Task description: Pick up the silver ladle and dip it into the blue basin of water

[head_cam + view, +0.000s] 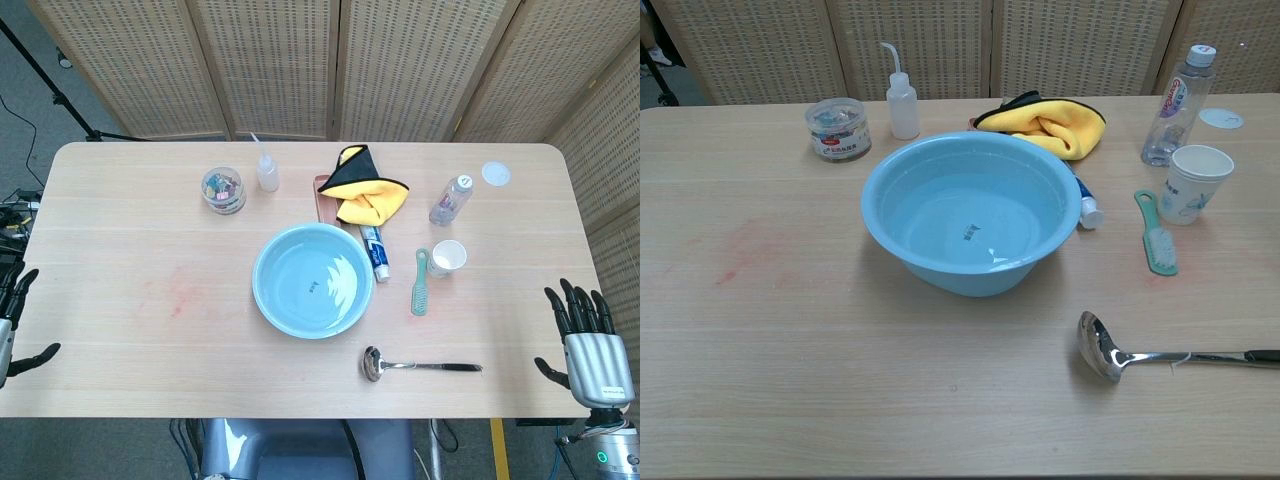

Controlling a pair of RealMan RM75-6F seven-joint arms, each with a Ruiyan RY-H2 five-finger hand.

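The silver ladle [415, 365] [1160, 354] lies flat on the table near the front edge, bowl to the left, dark handle tip to the right. The blue basin [312, 280] [970, 215] holds water and stands at the table's middle, just behind and left of the ladle. My right hand [588, 345] hovers at the table's right front corner, fingers spread, holding nothing, well right of the ladle's handle. My left hand [12, 320] shows partly at the left edge, fingers apart and empty. Neither hand appears in the chest view.
Right of the basin lie a green brush [421, 283], a paper cup [448, 258], a toothpaste tube [374, 250] and a water bottle [451, 200]. Behind it are a yellow cloth [368, 195], a squeeze bottle [266, 168] and a small jar [223, 189]. A white lid [495, 173] sits far right.
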